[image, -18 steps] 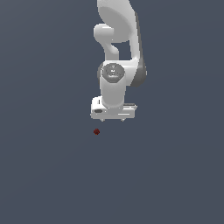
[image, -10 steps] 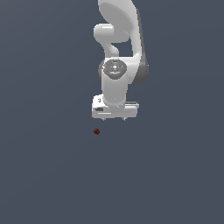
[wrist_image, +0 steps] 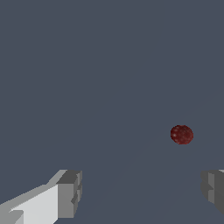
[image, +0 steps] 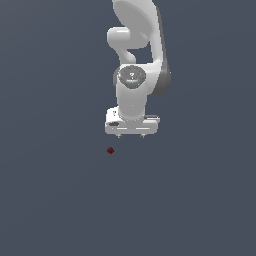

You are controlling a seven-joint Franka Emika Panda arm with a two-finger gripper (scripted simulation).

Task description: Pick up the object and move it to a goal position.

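The object is a tiny dark red roundish lump (image: pixel 110 150) lying on the plain grey floor. My white gripper (image: pixel 131 135) hangs from the arm a little to the exterior view's right of it, apart from it and empty. In the wrist view the lump (wrist_image: pixel 181 134) lies ahead of the two grey fingertips (wrist_image: pixel 70 192), nearer the other fingertip (wrist_image: pixel 214 188). The jaws stand wide apart, so the gripper is open.
The grey floor (image: pixel 50 200) spreads flat all around. The white arm (image: pixel 137 45) rises above the gripper.
The arm has shifted slightly toward the exterior view's right. The red lump has not moved.
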